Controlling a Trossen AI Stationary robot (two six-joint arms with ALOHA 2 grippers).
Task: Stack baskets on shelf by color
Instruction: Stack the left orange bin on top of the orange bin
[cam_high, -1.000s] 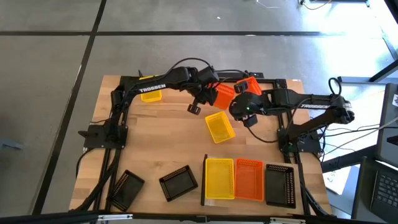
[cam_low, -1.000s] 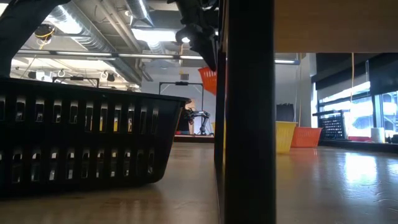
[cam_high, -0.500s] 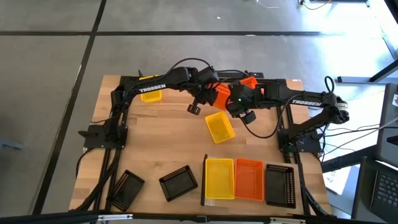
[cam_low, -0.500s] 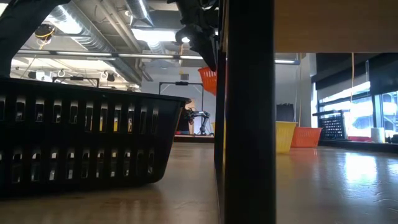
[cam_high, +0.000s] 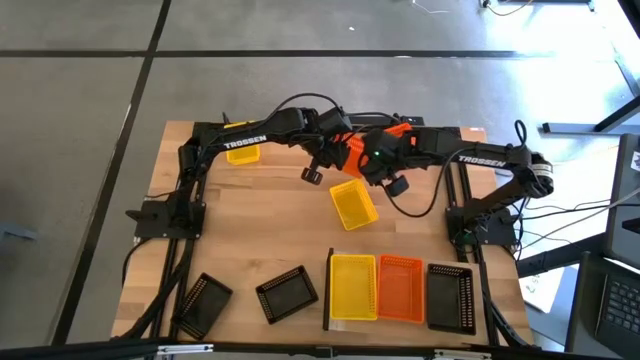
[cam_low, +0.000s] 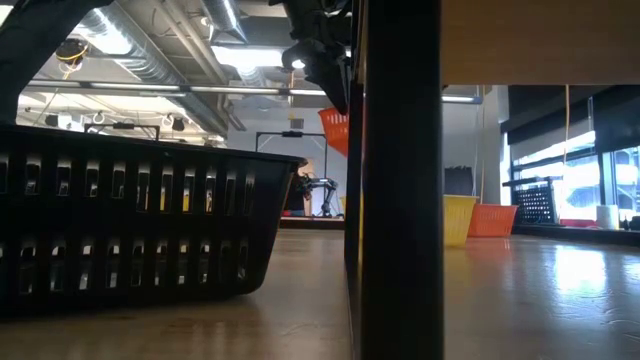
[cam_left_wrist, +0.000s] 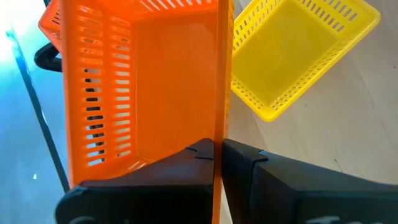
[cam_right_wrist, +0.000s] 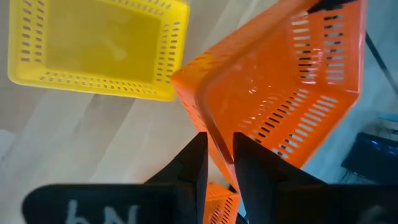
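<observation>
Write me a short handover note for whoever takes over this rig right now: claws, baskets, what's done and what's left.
Left claw: shut on the orange basket's wall, held above the table's far middle.
Right claw: fingers either side of the same basket's wall; looks like a handover.
Shelf: yellow stack, orange stack, black stack side by side.
Still loose: yellow basket mid-table, another yellow at the far left, two black baskets near left.
Left to do: shelve the held orange basket, then the loose ones.
</observation>
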